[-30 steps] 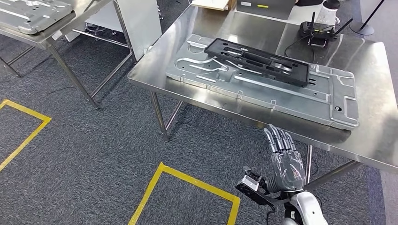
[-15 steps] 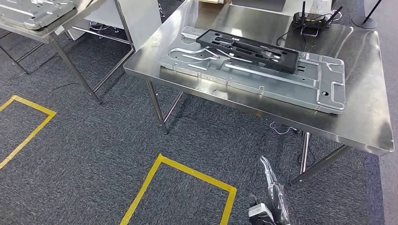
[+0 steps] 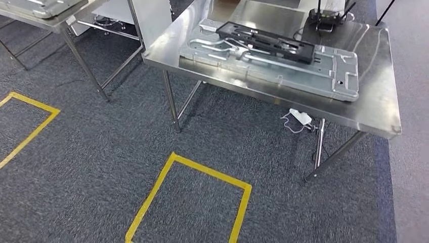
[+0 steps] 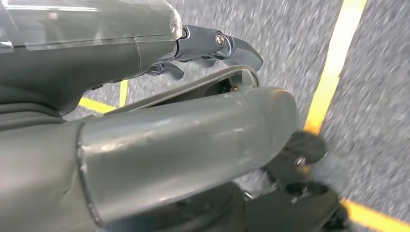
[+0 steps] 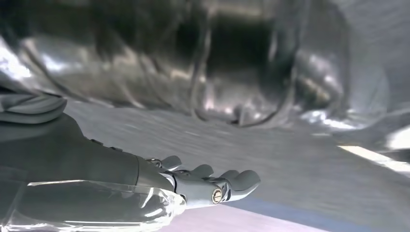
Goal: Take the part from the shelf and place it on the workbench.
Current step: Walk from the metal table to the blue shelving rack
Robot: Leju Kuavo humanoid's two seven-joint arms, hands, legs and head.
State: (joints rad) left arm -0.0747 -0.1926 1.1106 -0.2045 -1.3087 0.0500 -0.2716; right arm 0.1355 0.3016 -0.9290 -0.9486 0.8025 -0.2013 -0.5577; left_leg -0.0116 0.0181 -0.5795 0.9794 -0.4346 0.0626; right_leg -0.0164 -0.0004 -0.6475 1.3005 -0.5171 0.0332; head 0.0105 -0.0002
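Observation:
A black slotted part lies flat on a large silver stamped plate, which rests on the steel workbench at the upper right of the head view. My left hand hangs over dark carpet crossed by yellow tape, fingers stretched out and holding nothing. My right hand also has its fingers extended and empty, over blurred grey carpet. Both hands are away from the part.
A second steel table with another silver plate stands at the upper left. A white panel stands between the tables. Yellow tape marks squares on the carpet. A white plug lies under the workbench, and a controller sits on its far edge.
The whole head view has shifted, so the camera moved and the workbench now sits higher and farther. My right hand, raised near the bench edge before, has dropped out of the head view.

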